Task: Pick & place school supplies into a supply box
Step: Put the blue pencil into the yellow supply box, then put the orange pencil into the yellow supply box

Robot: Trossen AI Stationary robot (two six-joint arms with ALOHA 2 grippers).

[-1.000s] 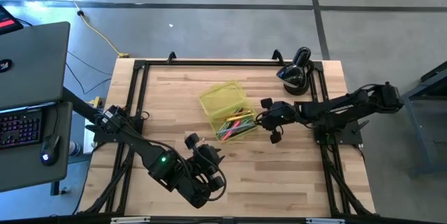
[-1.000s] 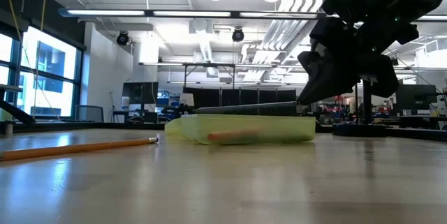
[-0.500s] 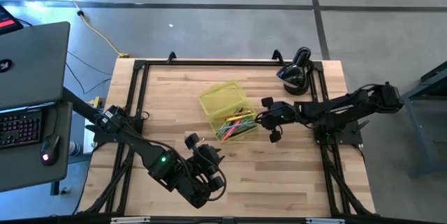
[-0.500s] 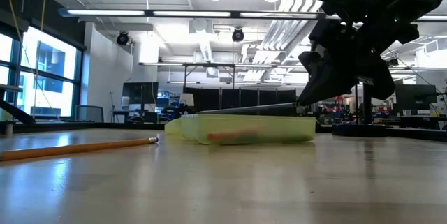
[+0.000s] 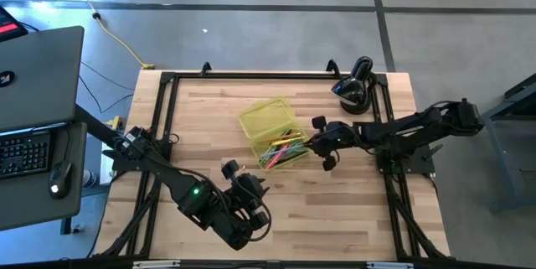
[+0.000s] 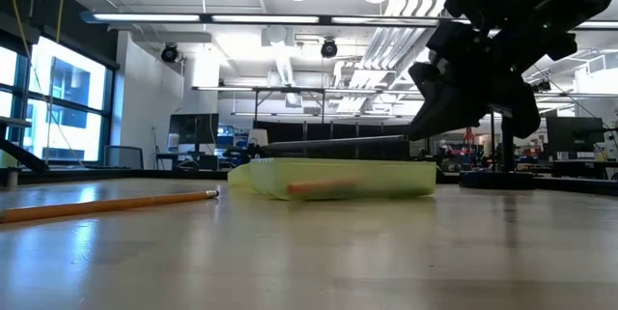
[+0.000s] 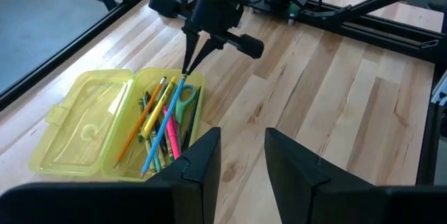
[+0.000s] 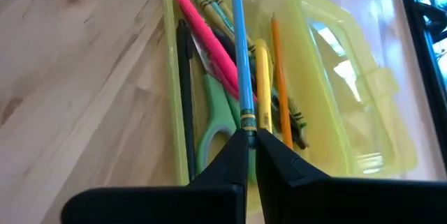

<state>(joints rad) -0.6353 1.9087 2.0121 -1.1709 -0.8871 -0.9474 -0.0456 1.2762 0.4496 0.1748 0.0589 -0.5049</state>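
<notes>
Here the wooden table [image 5: 352, 193] carries the open yellow-green supply box [image 7: 105, 130], near its middle. The left gripper [image 7: 241, 158] waits near the front edge, its fingers apart and empty. The right gripper [image 8: 250, 140] is just above the box end, closed on the tip of a blue pencil [image 7: 162, 135], which stretches along over the scissors [image 8: 213, 123] and the other pens. I judge the pencil light, stiff and smooth; held at its end it may swing. One orange pencil [image 6: 106, 203] lies outside on the table.
</notes>
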